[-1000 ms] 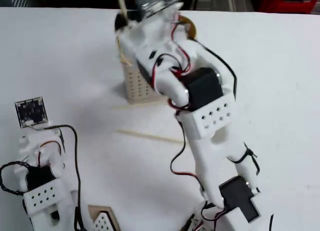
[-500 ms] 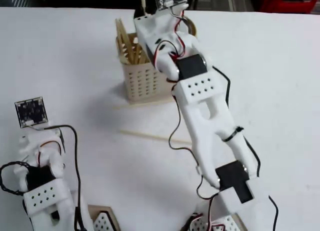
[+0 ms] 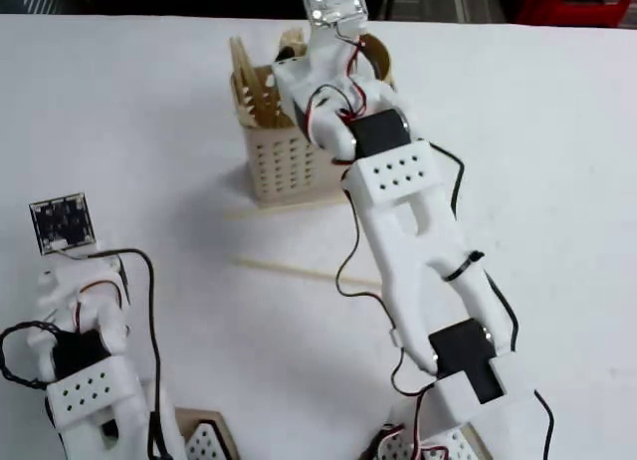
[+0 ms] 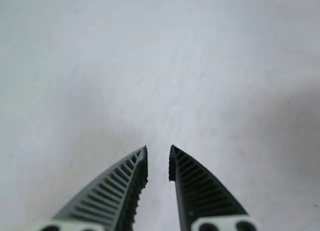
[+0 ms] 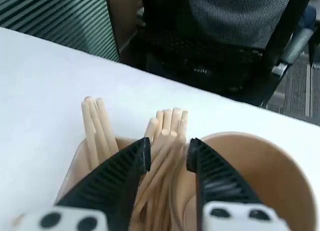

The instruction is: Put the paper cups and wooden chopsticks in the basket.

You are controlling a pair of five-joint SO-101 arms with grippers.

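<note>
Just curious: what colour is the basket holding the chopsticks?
The basket is cream, dotted with holes; high view.

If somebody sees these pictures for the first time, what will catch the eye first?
The right arm stretches across the white table, its gripper hanging just above a basket packed with chopsticks, with a paper cup beside them. A loose chopstick lies on the table between the basket and the arms' bases.

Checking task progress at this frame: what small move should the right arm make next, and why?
Probably lift the right pincer clear of the basket and swing toward the loose chopstick lying on the table. Its jaws stand open above the bundled chopsticks in the basket, holding nothing, while that one lies in front of the basket.
</note>
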